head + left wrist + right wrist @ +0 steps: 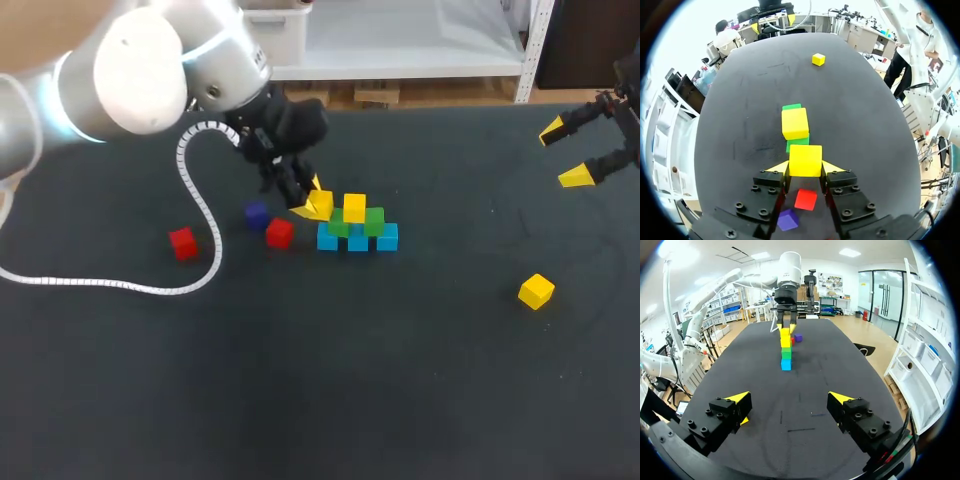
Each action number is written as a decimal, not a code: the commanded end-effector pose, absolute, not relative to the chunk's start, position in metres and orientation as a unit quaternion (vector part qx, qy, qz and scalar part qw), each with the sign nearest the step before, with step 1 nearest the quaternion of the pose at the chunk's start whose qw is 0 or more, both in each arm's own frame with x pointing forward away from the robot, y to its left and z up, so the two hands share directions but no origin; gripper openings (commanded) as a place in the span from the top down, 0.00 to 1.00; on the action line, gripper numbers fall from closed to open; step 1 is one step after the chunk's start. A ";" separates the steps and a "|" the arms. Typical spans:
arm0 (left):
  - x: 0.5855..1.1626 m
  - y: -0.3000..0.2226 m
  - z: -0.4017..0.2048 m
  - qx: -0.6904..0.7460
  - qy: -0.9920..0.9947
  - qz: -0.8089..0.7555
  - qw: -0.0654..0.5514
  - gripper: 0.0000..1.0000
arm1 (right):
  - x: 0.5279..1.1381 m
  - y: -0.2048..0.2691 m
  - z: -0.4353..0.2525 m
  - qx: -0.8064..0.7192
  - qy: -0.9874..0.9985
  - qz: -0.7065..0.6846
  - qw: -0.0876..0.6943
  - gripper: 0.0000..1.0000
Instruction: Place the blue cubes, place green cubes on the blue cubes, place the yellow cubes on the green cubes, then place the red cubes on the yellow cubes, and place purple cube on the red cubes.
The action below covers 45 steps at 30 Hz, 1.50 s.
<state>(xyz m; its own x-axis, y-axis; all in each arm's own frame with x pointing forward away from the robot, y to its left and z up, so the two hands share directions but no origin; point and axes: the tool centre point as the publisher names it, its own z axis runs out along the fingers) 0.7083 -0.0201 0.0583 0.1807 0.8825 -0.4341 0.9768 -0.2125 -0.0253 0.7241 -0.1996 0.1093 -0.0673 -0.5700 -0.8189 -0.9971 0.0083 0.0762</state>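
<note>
Item, far left: a red cube [182, 242] is lying alone on the worktop [300, 380], well apart from the build. Item: the purple cube [256, 214] and a second red cube [279, 233] are sitting near each other just left of the stack. Item: my left gripper [310, 207] is clamping a held yellow cube [805, 160] from two sides at the stack's left end, about level with the top tier. Item, the stack: three blue cubes [358, 240] are forming the base row, two green cubes [374, 220] are resting on them, and a placed yellow cube [354, 207] is sitting on the greens. Whether my cube is already touching the left green, I cannot tell. Judged step: seating it on the green tier beside the placed one. Doing this well means lowering straight down, squaring its faces to the row, avoiding any nudge to its neighbour, and opening only once its weight is resting below. Item: a loose yellow cube [536, 291] is lying well to the right. Item, far right: my right gripper [575, 150] is hanging with its fingers spread wide, carrying nothing.
</note>
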 end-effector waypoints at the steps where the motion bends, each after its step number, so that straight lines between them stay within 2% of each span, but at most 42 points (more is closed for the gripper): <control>1: 0.712 -0.024 0.057 0.758 0.614 -0.182 0.125 1.00 | 0.724 -0.199 0.109 -0.611 0.641 0.350 0.305 0.00; 45: 0.719 -0.036 0.049 0.761 0.611 -0.176 0.129 1.00 | 0.724 -0.199 0.109 -0.611 0.641 0.350 0.305 0.00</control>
<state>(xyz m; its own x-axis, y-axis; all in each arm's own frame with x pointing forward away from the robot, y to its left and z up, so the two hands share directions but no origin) 0.7187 -0.0361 0.0495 0.1905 0.8846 -0.4257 0.9754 -0.2194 -0.0194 0.7241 -0.1996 0.1093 -0.0673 -0.5700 -0.8189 -0.9971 0.0083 0.0762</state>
